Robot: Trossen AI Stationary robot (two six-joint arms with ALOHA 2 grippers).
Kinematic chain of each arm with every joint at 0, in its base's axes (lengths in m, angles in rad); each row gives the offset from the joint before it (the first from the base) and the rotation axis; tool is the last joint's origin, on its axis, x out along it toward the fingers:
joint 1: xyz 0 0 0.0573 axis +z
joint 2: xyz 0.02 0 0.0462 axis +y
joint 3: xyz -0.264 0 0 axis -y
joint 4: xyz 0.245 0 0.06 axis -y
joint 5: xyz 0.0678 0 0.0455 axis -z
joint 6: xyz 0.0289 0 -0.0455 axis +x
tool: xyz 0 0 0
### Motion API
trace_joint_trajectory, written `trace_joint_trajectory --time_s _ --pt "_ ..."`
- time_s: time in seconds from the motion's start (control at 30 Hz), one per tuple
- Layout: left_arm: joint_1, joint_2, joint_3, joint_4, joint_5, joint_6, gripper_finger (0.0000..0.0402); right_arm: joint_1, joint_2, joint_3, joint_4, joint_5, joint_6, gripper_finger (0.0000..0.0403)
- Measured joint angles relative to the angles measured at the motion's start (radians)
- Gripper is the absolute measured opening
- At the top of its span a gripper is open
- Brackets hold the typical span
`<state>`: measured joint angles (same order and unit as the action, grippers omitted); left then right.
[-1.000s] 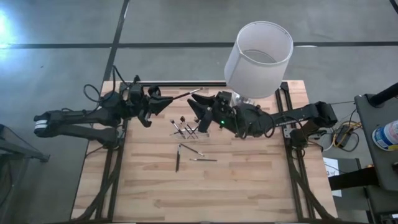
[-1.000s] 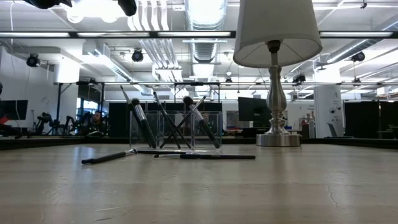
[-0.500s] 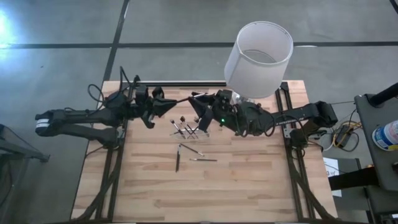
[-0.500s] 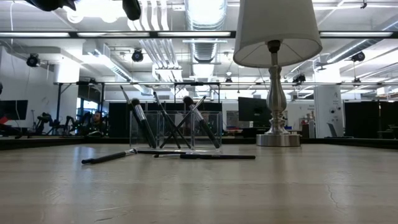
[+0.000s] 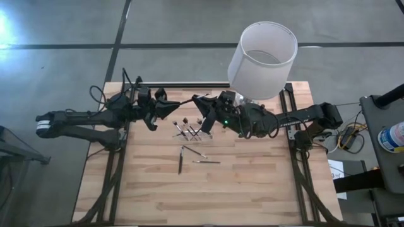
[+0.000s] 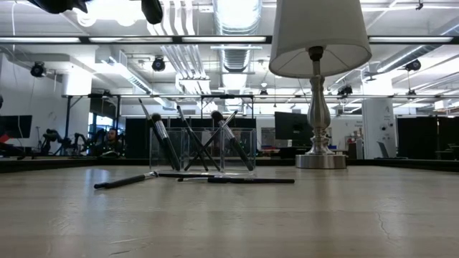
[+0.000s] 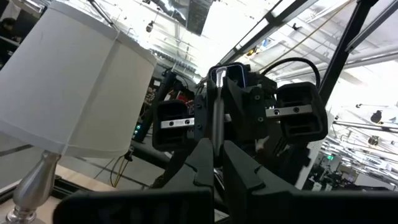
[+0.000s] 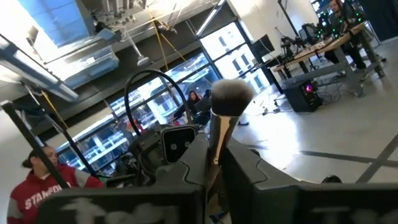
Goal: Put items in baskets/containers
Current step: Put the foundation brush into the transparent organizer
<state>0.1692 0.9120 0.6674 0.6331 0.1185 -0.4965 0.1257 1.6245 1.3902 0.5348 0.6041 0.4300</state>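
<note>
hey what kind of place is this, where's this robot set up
Most likely a robotics lab or large open workshop. Exposed ducts and strip lights run along the ceiling, workbenches with monitors stand behind the wooden table, and the floor is bare concrete.

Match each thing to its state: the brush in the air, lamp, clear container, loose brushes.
Things:
1. held brush
2. lamp
3. clear container
4. loose brushes

States:
A. lying flat on the table top
B. standing at the table's far edge, white shade up
C. gripped above the table, left gripper at one end and right gripper at the other
D. on the table with several brushes leaning inside

Pairs: 1-C, 2-B, 3-D, 4-A
</note>
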Motion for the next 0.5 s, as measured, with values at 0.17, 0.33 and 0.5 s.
trace_joint_trajectory --time_s 0.17,0.33,0.5 --pt "0.0 0.005 0.0 -0.03 -0.017 0.0 0.0033 -0.002 0.0 0.008 -0.022 0.016 -0.046 0.002" --pt "-0.001 0.0 -0.001 -0.111 -0.056 -0.006 0.0083 -0.002 -0.016 0.01 -0.127 0.086 -0.077 0.002" --pt "-0.001 -0.046 0.0 -0.348 -0.136 0.035 0.0145 -0.002 -0.042 0.011 -0.301 0.166 -0.089 0.0019"
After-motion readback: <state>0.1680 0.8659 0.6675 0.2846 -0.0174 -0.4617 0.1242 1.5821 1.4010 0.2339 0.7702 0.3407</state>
